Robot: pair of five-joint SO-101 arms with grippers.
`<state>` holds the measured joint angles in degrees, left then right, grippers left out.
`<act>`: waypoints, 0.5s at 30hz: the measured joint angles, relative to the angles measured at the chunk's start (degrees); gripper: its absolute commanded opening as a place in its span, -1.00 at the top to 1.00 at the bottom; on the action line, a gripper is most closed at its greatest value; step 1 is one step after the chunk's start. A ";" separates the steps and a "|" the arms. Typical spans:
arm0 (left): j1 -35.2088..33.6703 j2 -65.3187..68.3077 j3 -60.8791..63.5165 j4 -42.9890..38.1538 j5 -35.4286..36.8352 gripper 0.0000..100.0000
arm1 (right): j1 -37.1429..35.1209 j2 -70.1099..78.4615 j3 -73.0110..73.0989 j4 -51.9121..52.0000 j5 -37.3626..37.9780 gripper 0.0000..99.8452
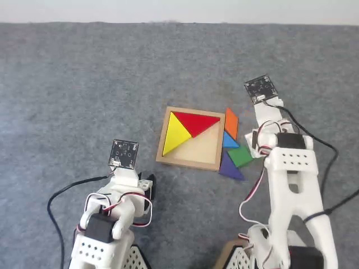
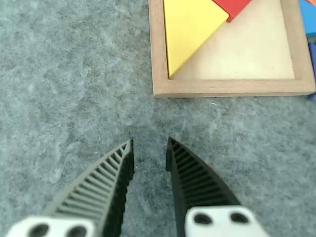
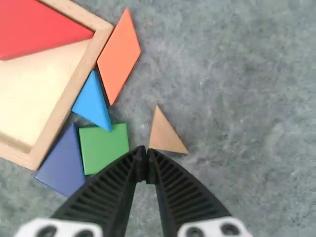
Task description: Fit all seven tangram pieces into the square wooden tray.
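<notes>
Showing right gripper (image 3: 144,163), tips together, empty, just beside tan triangle (image 3: 165,134) on carpet (image 3: 237,74) outside wooden tray (image 3: 97,42); left gripper (image 2: 149,148), fingers apart, near tray. Risk: closed tips shove triangle into green square (image 3: 103,147), not grip.

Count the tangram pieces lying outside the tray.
5, all on one side of the tray: orange parallelogram, light blue triangle, green square and dark blue triangle clustered by its rim; tan triangle just past them, at the right gripper. None seems hidden.

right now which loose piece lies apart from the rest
The tan triangle, alone on the carpet; the orange, light-blue, green and navy pieces cluster against the tray.
</notes>
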<state>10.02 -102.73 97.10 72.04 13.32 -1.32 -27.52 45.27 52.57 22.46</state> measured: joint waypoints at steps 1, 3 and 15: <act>0.00 0.00 0.00 0.00 0.00 0.79 | 0.00 0.70 0.00 -0.26 0.09 0.98; 0.00 0.00 0.00 0.00 0.00 0.79 | 0.62 2.20 0.00 -0.53 0.18 0.98; 0.00 0.00 0.00 0.00 0.00 0.79 | 1.67 24.26 -17.85 8.09 3.16 0.70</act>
<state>10.02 -102.73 97.10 72.04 13.32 0.35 -3.25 27.43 60.66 25.63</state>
